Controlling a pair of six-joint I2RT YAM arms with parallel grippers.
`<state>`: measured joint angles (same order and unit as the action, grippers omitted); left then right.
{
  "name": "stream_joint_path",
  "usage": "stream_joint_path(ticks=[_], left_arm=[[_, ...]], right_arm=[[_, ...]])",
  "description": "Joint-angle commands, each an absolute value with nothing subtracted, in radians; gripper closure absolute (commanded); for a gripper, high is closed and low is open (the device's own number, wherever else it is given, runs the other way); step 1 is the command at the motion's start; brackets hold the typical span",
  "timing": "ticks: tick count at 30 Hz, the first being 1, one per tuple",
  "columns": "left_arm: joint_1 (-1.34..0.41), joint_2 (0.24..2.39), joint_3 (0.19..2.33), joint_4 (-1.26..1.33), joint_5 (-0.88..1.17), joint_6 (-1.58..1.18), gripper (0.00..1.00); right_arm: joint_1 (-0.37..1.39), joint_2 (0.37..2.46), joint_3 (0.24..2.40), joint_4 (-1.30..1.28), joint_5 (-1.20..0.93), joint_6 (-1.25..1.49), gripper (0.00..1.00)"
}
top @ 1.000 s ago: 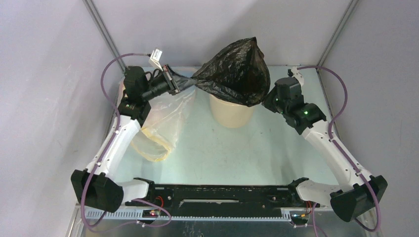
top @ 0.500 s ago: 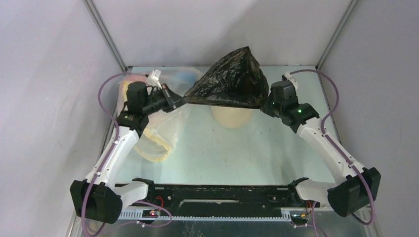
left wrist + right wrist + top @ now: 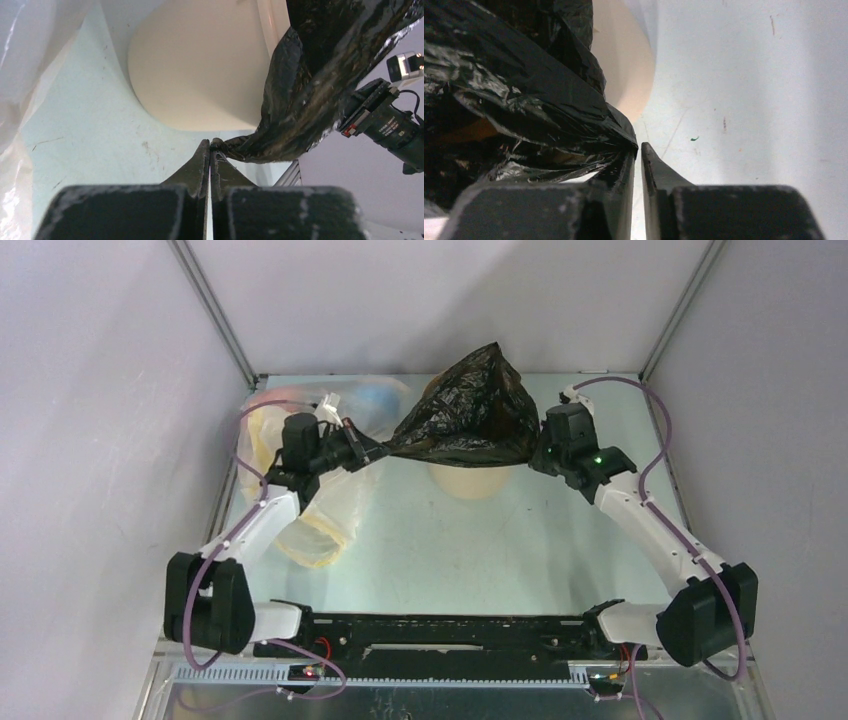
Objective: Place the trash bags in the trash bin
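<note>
bag (image 3: pixel 468 412) is strung between the two arms, hanging over the bin (image 3: pixel 468 482). it's not in yet. from the top view it hides the bin's rim and only the near wall shows below it. its peak stands well above the bin, its lower edge looks close over the rim, and contact can't be told.

left gripper (image 3: pixel 211 144): jaws fully closed, a twisted corner of the bag pinched right at the tips. the film runs taut from there up and across the bin.

right gripper (image 3: pixel 638 148): jaws a sliver apart, with table (image 3: pixel 749 100) visible through the slit. the bag's edge bunches against the tip of the inner finger. nothing shows between the jaws, so it reads as barely open and likely not gripping.

likely reason for the two-corner hold: it spreads the thin film and centres it over the opening, so it can go down inside rather than drape on one wall.

clear bag (image 3: pixel 315 520) lies on the table left of the bin, under the left arm. it's not the target and is apart from the black one.

risk: with the left side clamped and the right loose, the bag may swing left and catch on the rim. it may also cling to the right finger. the next move probably needs the bag lowered or stuffed before the left lets go.
</note>
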<state>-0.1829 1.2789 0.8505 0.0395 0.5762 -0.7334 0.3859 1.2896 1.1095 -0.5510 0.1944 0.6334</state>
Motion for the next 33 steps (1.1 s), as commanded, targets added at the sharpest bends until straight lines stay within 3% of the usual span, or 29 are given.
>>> stream_joint_path(ticks=[1,4,9,19,29,33], left_arm=[[-0.207,1.314,0.863,0.193,0.553,-0.773,1.0],[-0.218,1.333,0.876,0.196,0.499,-0.756,1.0],[-0.221,1.38,0.897,0.228,0.47,-0.755,1.0],[-0.231,1.42,0.953,0.207,0.466,-0.733,1.0],[-0.237,1.452,1.001,0.176,0.451,-0.71,1.0],[-0.241,1.477,1.02,0.172,0.453,-0.706,1.0]], right_arm=[[0.356,1.204,1.096,-0.485,0.131,0.433,0.8],[0.314,1.157,1.09,-0.492,0.07,0.359,0.59],[0.272,1.09,1.088,-0.448,-0.046,0.292,0.49],[0.222,1.166,1.23,-0.335,-0.333,0.205,0.49],[0.222,1.363,1.458,-0.432,-0.323,0.133,0.43],[0.221,1.426,1.515,-0.469,-0.339,0.132,0.46]])
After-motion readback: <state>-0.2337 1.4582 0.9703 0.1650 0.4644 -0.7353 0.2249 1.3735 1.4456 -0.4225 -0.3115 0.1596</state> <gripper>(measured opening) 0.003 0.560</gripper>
